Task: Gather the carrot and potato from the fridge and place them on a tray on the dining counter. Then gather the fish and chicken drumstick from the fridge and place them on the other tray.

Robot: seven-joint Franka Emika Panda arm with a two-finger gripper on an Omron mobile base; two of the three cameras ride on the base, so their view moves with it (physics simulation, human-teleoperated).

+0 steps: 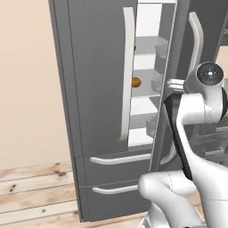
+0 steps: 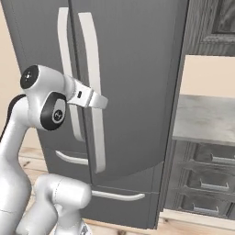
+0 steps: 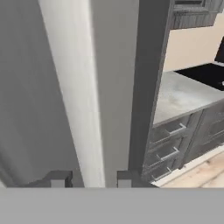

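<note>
The grey fridge (image 1: 93, 89) has its left door closed and its right door (image 2: 137, 87) swung partly out. Through the gap I see white shelves and a small orange-brown rounded item (image 1: 136, 82) on a middle shelf; I cannot tell which food it is. My gripper (image 2: 102, 102) is at the right door's long white handle (image 2: 92, 69). In the hand view the handle (image 3: 83, 109) runs up between my two fingertips (image 3: 59, 179), and the gripper (image 3: 92, 179) is open around it. The carrot, fish, chicken drumstick and trays are out of view.
A grey stone counter (image 2: 206, 119) over dark drawers (image 2: 211, 183) stands right of the fridge, with an upper cabinet (image 2: 215, 23) above. Two freezer drawers (image 1: 120, 173) with white pulls sit under the doors. Wooden floor (image 1: 31, 187) lies to the left.
</note>
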